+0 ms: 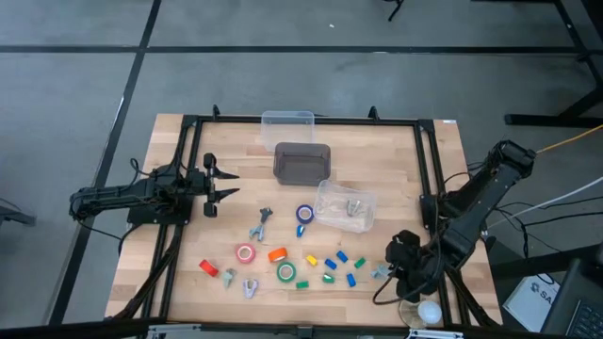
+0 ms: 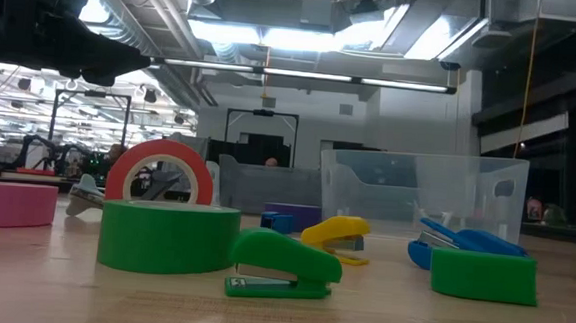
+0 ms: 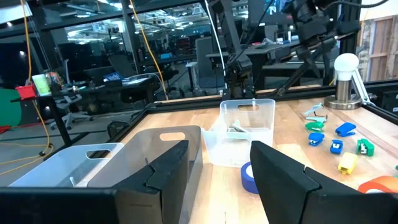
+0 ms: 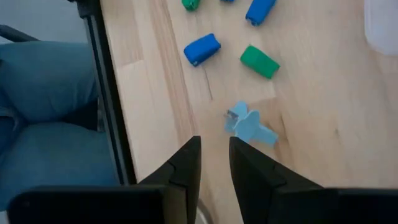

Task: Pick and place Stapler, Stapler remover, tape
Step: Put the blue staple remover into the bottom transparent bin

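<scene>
Right jaws [image 4: 214, 163] narrowly parted, tips in view

green tape roll [image 2: 168, 236] foreground | red tape roll [image 2: 160, 177] upright behind | green stapler [image 2: 284, 265] front | clear bin [image 2: 421, 195] behind

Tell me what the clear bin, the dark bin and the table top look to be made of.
Clear bin: probably glossy transparent plastic; the small parts inside and the wood beneath show through its walls. Dark bin: likely smoky, tinted plastic, since it has the same moulded shape with a cut-out handle but is only faintly see-through. Table top: light wood with visible plank seams and grain; finish looks matte.
</scene>
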